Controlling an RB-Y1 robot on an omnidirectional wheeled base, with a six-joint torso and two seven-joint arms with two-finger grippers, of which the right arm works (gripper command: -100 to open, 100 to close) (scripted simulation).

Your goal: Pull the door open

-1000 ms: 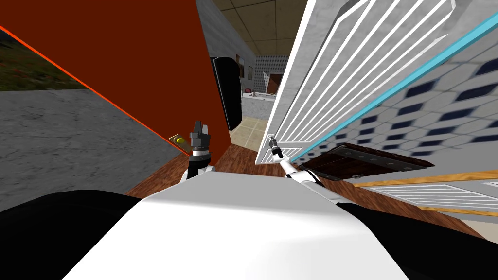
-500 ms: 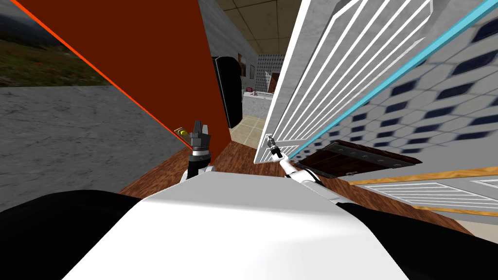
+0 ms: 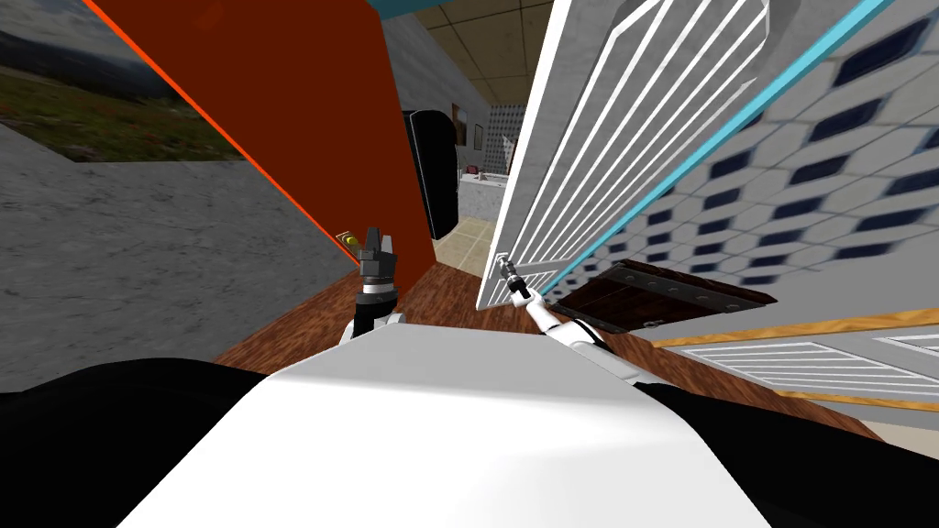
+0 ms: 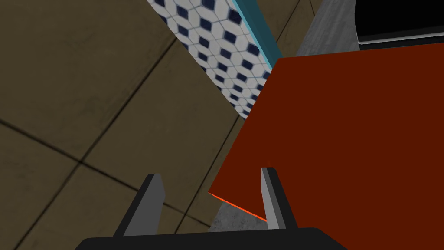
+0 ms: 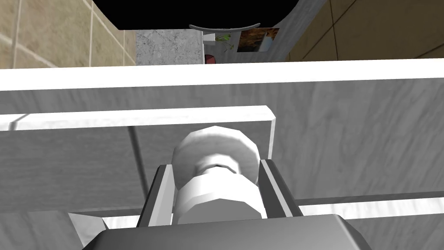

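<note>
**Head view.** The right jaws sit at the knob [image 3: 503, 263], low on the free edge of the pale grey panelled door [image 3: 596, 156]. This door is the task's object, and it lies ahead and to the robot's right. The right forearm [image 3: 561, 327] reaches straight to it, so the right arm is plainly the nearer one. The leaf stands ajar, and a gap beside its free edge shows a tiled floor and a black appliance [image 3: 440, 179] beyond. The left jaws rise apart from the task, just beside the yellow lever handle [image 3: 349, 241] of a red door [image 3: 303, 101]. Judged from the knob's place, the hinges lie on the far right. A pull would therefore sweep the free edge back over the wooden floor [image 3: 449, 298] toward the chest side. A dark wooden trunk [image 3: 656, 295] against the hexagon-tiled wall [image 3: 807, 183] bounds that sweep on the right.

**Left wrist view.** The left jaws are spread and hold nothing. A corner of the red door [image 4: 347, 139] lies just past one fingertip.

**Right wrist view.** The right jaws pinch the white knob [image 5: 215, 147], and the fingers [image 5: 155, 197] press both of its sides. The knob's axis runs from the door face [image 5: 355, 126] straight back along the jaws. The pull thus lies along that axis, away from the face. The door's white edge [image 5: 217, 74] crosses just beyond the knob. Because the grip is on a rounded knob, slipping off is the likely fault as the arc turns.
</note>
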